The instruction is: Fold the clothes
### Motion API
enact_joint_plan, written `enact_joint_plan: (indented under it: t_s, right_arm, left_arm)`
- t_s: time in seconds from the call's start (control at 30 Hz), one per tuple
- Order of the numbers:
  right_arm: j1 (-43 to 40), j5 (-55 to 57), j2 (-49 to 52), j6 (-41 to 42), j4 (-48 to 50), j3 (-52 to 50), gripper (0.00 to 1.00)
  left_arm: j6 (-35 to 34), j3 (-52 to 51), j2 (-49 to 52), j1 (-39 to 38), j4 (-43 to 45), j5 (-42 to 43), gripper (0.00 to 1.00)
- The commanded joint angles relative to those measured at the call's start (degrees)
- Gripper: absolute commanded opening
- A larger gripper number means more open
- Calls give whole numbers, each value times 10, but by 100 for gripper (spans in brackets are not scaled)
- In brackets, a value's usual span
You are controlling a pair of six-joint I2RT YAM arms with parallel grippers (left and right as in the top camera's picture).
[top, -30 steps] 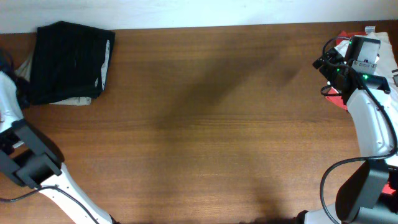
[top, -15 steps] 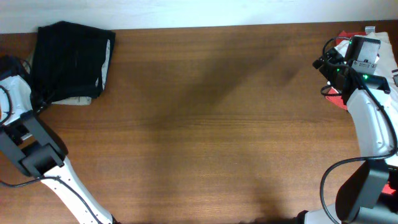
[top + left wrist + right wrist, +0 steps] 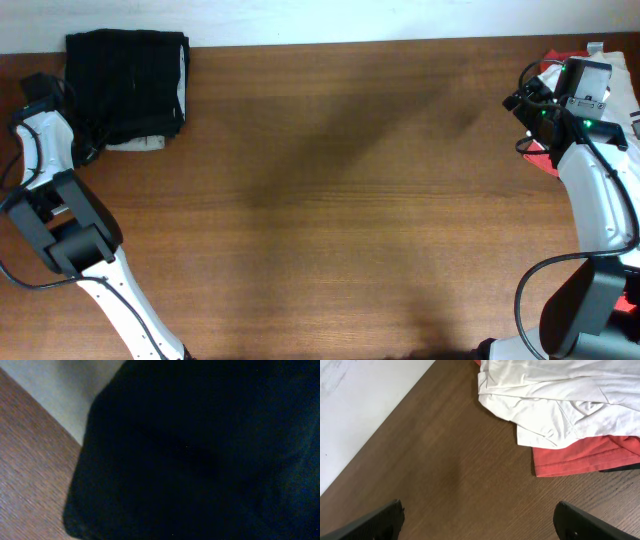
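The black garment point(image 3: 125, 85) lies folded at the table's back left corner, with pale cloth point(image 3: 143, 143) showing at its front edge. It fills the left wrist view point(image 3: 200, 455) as dark cloth. My left gripper point(image 3: 78, 132) is at the garment's left edge; its fingers are hidden by cloth. My right gripper point(image 3: 481, 525) is open and empty over bare wood at the back right. A white piece point(image 3: 560, 400) lies over a red piece point(image 3: 580, 457) just ahead of it. The red piece also shows in the overhead view point(image 3: 541, 157). A khaki piece is visible under the black garment.
The wooden table point(image 3: 340, 200) ends at a white wall along its back edge point(image 3: 350, 20). My right arm point(image 3: 590, 190) stands along the right edge and my left arm point(image 3: 60, 220) along the left edge.
The black garment has slid toward the back edge and a little right, and lies squarer. My left arm swung back along the left edge with it. The right arm has not moved.
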Motion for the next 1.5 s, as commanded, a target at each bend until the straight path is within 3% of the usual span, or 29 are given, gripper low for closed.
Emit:
enact_joint_plan:
  t_s: [0.0, 0.27, 0.37, 0.5, 0.63, 0.8, 0.87, 1.03, 1.3, 1.33, 1.37, 1.47]
  right_arm:
    - [-1, 5, -2, 1, 2, 1, 99]
    - [-1, 5, -2, 1, 2, 1, 99]
    - [-1, 5, -2, 1, 1, 1, 99]
    - [-1, 5, -2, 1, 2, 1, 99]
    - [-1, 5, -2, 1, 2, 1, 99]
    - [-1, -25, -2, 7, 2, 1, 99]
    - [-1, -55, -2, 7, 1, 1, 99]
    - [-17, -287, -39, 1, 4, 3, 99]
    - [-30, -281, -275, -90, -157, 3, 99]
    - [-30, -281, -299, -101, -188, 3, 99]
    - [-30, -280, -322, -120, -224, 2, 99]
    - [-30, -229, -376, -135, -321, 1, 99]
  left_arm:
    - [0, -2, 33, -13, -25, 41, 23]
    - [0, 67, 31, 17, -143, -7, 22]
    - [0, 153, 31, 28, -216, -50, 23]
    - [1, 260, 31, 27, -295, -38, 26]
    - [17, 395, 31, 24, -395, 47, 27]
    - [127, 570, 22, 15, -461, 276, 40]
    - [126, 569, -10, 9, -460, 316, 43]
    - [133, 569, -88, -11, -461, 292, 43]
    - [132, 569, -202, -31, -460, 294, 43]
    - [132, 569, -204, -35, -460, 294, 63]
    - [132, 569, -205, -41, -460, 294, 99]
    - [132, 560, -205, -44, -460, 294, 99]
